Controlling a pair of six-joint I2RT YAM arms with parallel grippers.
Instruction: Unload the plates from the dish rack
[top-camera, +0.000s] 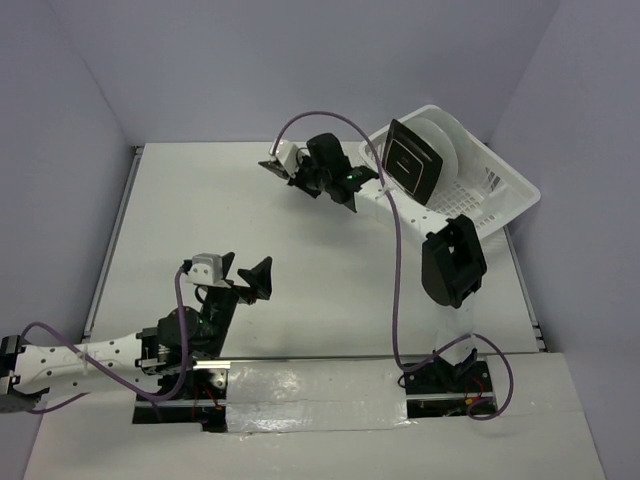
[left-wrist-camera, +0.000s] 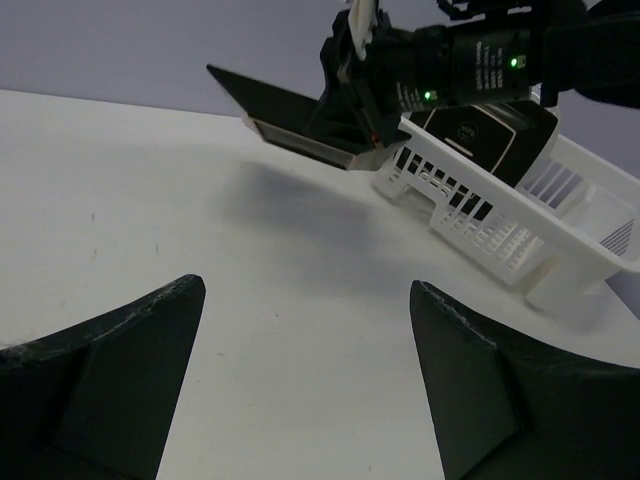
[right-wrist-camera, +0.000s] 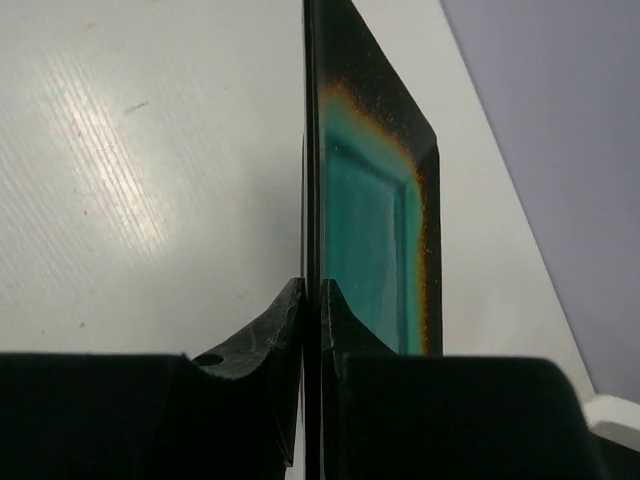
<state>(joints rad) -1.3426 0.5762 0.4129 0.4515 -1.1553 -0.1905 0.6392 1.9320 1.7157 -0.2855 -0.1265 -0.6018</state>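
Note:
My right gripper (right-wrist-camera: 312, 292) is shut on the rim of a square black-rimmed plate with a teal centre (right-wrist-camera: 372, 210), holding it edge-on above the table. From above, that plate (top-camera: 269, 165) hangs left of the white dish rack (top-camera: 505, 195), clear of it. From the left wrist it shows as a dark tilted slab (left-wrist-camera: 285, 118) in the right gripper (left-wrist-camera: 345, 125). Inside the rack another square black plate (top-camera: 413, 160) stands upright, and a round white plate (top-camera: 447, 140) stands behind it. My left gripper (top-camera: 246, 270) is open over bare table near its base, fingers (left-wrist-camera: 130, 350) wide apart.
The dish rack (left-wrist-camera: 500, 225) sits at the table's far right corner, tilted towards the wall. The right arm's elbow (top-camera: 455, 262) rises just in front of it. Purple cables loop from both arms. Grey walls close in the table on three sides.

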